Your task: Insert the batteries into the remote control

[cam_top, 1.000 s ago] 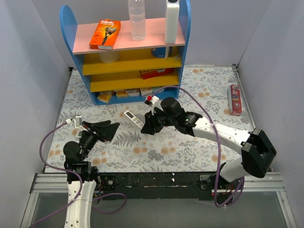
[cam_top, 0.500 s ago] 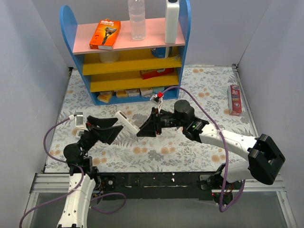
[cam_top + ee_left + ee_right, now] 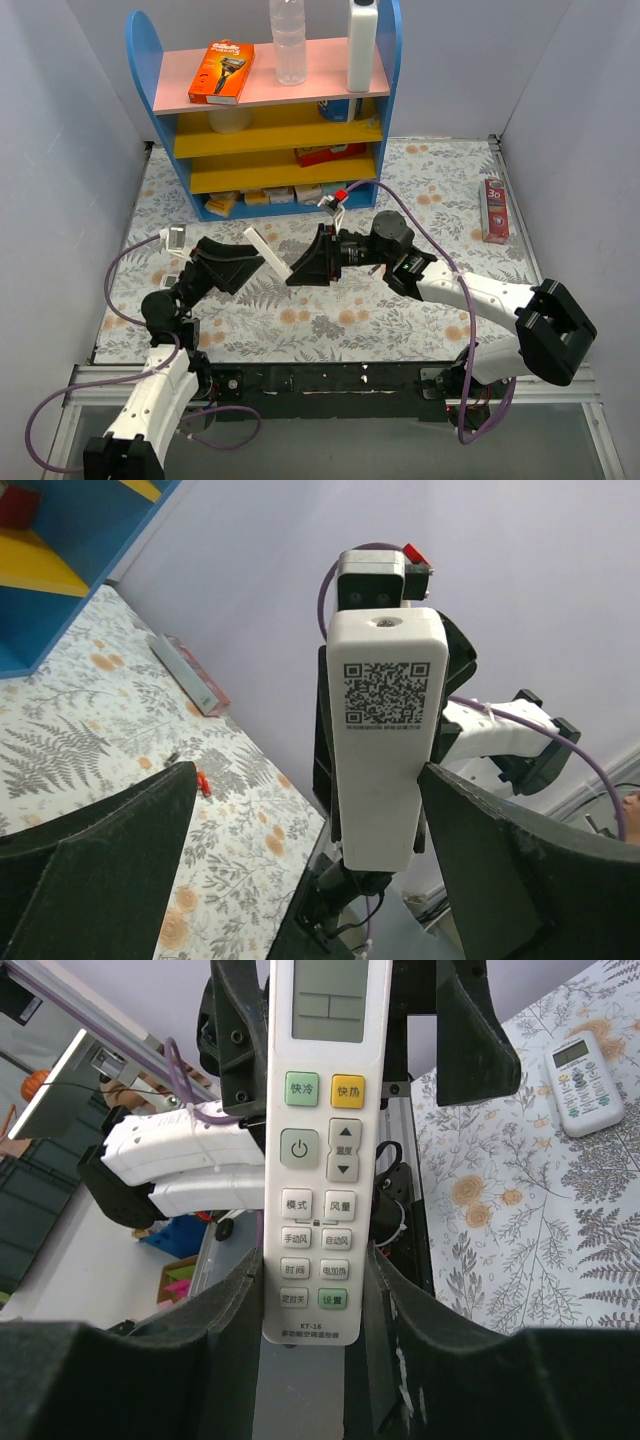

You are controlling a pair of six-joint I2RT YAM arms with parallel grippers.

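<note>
Slim white plastic remote control (image 3: 315, 1170) pinched at its base by right fingers (image 3: 140, 1370), airborne, pointing 10 o'clock. Left fingers (image 3: 95, 865) spread around its back, probably steadying it for battery access.

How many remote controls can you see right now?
2. One remote is gripped by the right end effector; a smaller remote lies on the floral table. Others may be hidden.

The remote control (image 3: 318, 1150) has Chinese words on its buttons: 快冷 on the green button (image 3: 302, 1089), 快热 on the yellow button (image 3: 348, 1091), a power sign lower down, and "KT-16" at the bottom end. On its back is a QR code (image 3: 386, 694). The orange box (image 3: 221, 71) on the shelf (image 3: 320, 72) reads "Gillette".
</note>
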